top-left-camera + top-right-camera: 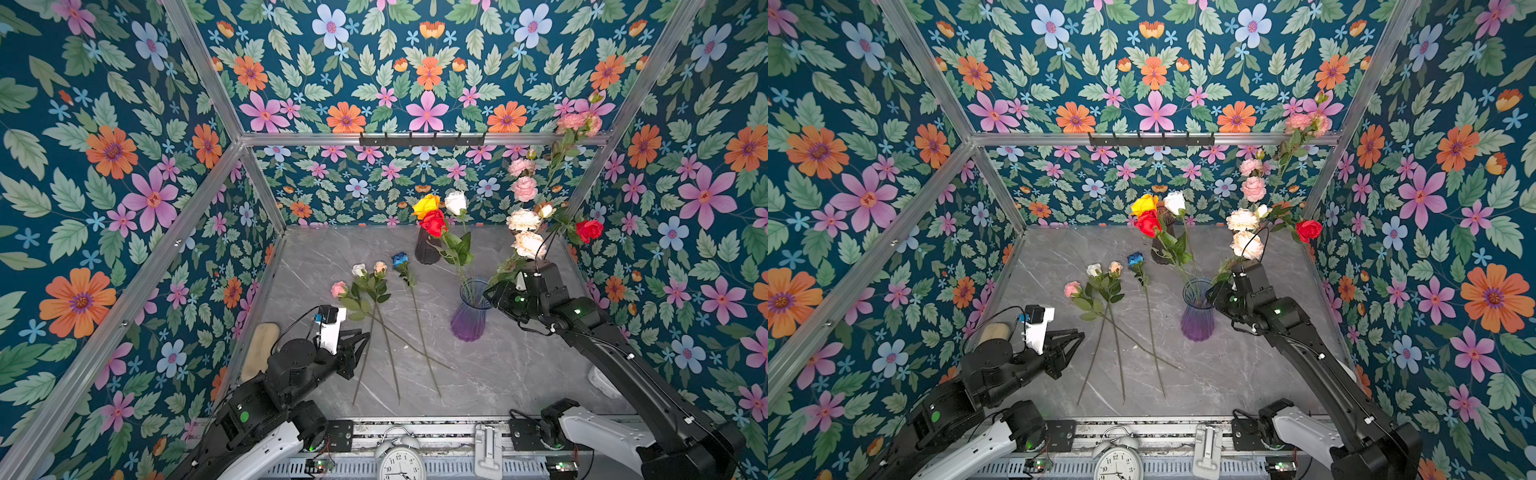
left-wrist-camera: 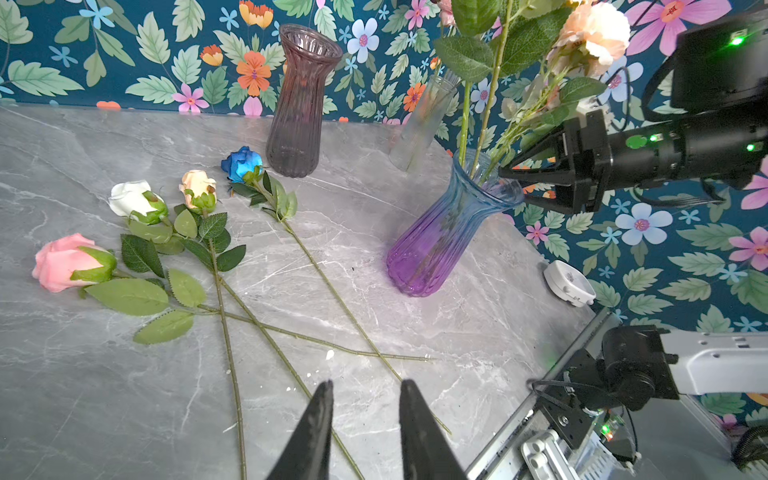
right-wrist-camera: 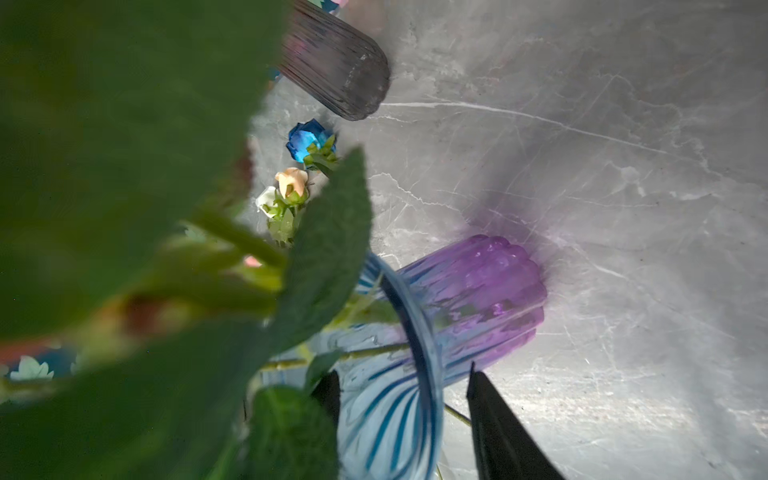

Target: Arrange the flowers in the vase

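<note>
The grey marble table (image 1: 498, 374) is carrying the blue-to-purple vase (image 1: 471, 311), which is holding yellow, red and white roses (image 1: 432, 222) and a tall pink-and-peach spray (image 1: 523, 220). In both top views four loose roses (image 2: 216, 266) are lying flat left of the vase, blooms pointing away, stems fanning toward the left gripper (image 2: 365, 382). That gripper is hovering over their ends with jaws parted and empty, and its arm is sitting nearer. The right gripper (image 2: 512, 185) is moving and opening at the vase rim. The right wrist view, mostly leaf-blocked, is showing the rim between those jaws, unclear from above
</note>
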Controlling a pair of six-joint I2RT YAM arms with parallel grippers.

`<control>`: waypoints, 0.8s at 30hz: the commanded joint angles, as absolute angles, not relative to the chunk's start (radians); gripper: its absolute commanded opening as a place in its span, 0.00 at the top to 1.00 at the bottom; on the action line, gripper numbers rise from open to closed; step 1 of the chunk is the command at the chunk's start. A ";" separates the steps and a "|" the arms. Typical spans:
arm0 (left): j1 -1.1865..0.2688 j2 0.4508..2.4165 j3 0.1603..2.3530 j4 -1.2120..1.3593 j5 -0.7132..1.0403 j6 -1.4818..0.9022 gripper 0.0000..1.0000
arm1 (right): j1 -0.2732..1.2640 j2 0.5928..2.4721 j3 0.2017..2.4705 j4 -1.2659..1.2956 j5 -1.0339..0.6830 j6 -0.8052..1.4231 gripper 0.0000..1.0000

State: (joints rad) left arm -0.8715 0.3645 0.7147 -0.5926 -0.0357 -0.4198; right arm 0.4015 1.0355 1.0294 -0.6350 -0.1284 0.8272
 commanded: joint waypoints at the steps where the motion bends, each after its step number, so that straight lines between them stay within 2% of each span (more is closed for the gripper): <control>1: -0.860 0.364 0.716 -0.577 -0.026 -0.413 0.70 | 0.417 0.977 1.026 -0.635 -0.126 0.754 0.46; 5: -0.836 0.368 0.713 -0.568 0.000 -0.407 0.70 | 0.471 0.839 0.911 -0.525 -0.268 0.605 0.45; 8: -0.794 0.376 0.712 -0.558 0.043 -0.399 0.70 | 0.525 0.727 0.771 -0.450 -0.283 0.584 0.46; 11: -0.747 0.378 0.707 -0.546 0.096 -0.394 0.71 | 0.660 0.637 0.642 -0.440 -0.097 0.585 0.46; 14: -0.700 0.368 0.704 -0.531 0.136 -0.388 0.71 | 0.877 0.594 0.504 -0.391 0.169 0.607 0.44; 18: -0.653 0.347 0.698 -0.522 0.156 -0.388 0.71 | 1.098 0.678 0.371 -0.261 0.469 0.685 0.37; 21: -0.643 0.341 0.696 -0.520 0.158 -0.390 0.71 | 1.124 0.807 0.333 -0.180 0.560 0.755 0.37; 24: -0.639 0.341 0.696 -0.520 0.161 -0.390 0.70 | 1.123 0.904 0.263 0.032 0.600 0.701 0.38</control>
State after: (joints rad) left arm -0.6422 0.3420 0.6960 -0.5503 0.1486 -0.3935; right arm 1.1194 0.8536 0.2977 -0.1970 0.4534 0.7040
